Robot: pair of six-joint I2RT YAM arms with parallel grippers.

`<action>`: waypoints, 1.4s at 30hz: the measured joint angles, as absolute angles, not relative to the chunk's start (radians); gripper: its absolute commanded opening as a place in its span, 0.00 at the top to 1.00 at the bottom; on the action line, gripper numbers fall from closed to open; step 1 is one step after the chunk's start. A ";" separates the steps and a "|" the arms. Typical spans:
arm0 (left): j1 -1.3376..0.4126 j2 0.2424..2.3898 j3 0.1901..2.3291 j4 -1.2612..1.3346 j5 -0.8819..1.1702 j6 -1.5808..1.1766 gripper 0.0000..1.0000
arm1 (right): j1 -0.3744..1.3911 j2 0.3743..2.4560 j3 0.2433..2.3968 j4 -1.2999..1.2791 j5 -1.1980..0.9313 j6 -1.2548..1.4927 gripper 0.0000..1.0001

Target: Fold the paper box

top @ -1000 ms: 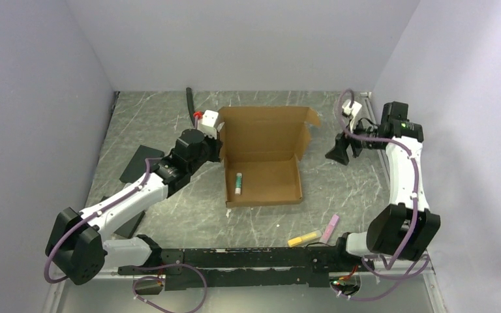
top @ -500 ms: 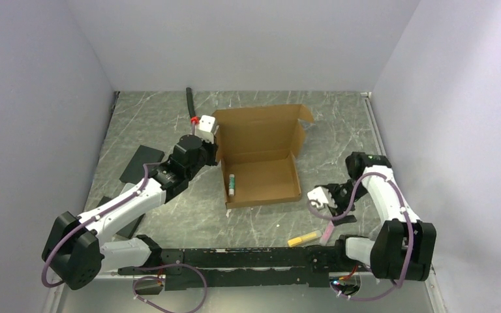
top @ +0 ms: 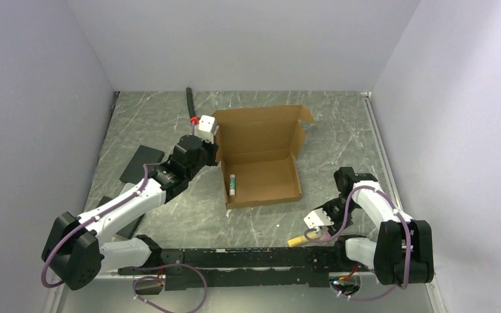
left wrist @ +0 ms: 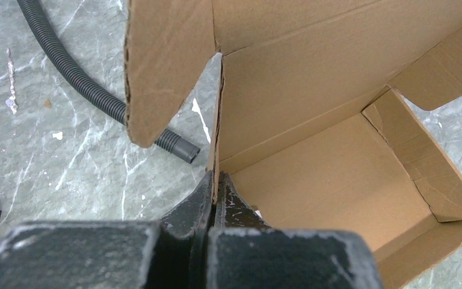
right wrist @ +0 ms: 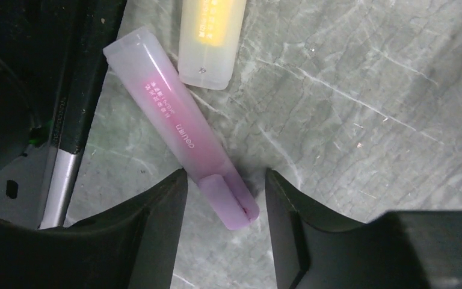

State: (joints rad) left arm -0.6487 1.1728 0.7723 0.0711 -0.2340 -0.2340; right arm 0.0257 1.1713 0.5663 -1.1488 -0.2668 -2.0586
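Observation:
The paper box (top: 261, 171) is a brown cardboard mailer standing open mid-table, its lid flap up at the back. My left gripper (top: 219, 155) is shut on the box's left wall, one finger inside and one outside, as the left wrist view shows (left wrist: 215, 188). A green and white tube lies inside the box by that wall. My right gripper (top: 323, 225) is low at the front right, open. In the right wrist view its fingers (right wrist: 225, 180) straddle the cap end of a pink highlighter (right wrist: 174, 126) lying on the table, without touching it.
A yellow highlighter (top: 303, 239) lies next to the pink one, also in the right wrist view (right wrist: 207, 36). A black corrugated hose (top: 189, 104) lies behind the box's left side. Flat black pieces (top: 142, 163) lie at the left. The black arm base frame (top: 235, 261) runs along the front edge.
My right arm swung from the back right of the box down to the front right and lowered over the pink highlighter. The left gripper turned the box slightly, then held still.

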 measured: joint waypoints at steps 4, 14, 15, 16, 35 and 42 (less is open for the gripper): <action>-0.650 1.171 0.772 0.070 -0.234 -0.241 1.00 | 0.036 1.155 0.538 -1.079 -0.262 -2.065 0.68; -0.651 1.169 0.772 0.063 -0.234 -0.252 1.00 | 0.041 1.138 0.538 -1.054 -0.244 -2.048 1.00; -0.651 1.168 0.772 0.063 -0.234 -0.252 1.00 | 0.039 1.139 0.539 -1.053 -0.245 -2.045 1.00; -0.652 1.168 0.772 0.063 -0.234 -0.253 1.00 | 0.035 1.139 0.540 -1.049 -0.247 -2.041 1.00; -0.655 1.129 0.756 0.034 -0.233 -0.280 1.00 | -0.071 1.044 0.784 -1.161 -0.621 -1.748 1.00; -0.655 1.129 0.756 0.033 -0.225 -0.300 1.00 | 0.040 1.101 0.868 -1.064 -0.807 -1.415 1.00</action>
State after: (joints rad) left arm -0.6552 1.1286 0.7555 0.0326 -0.2253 -0.2996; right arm 0.0402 1.1011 0.8684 -1.0641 -0.8074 -1.4151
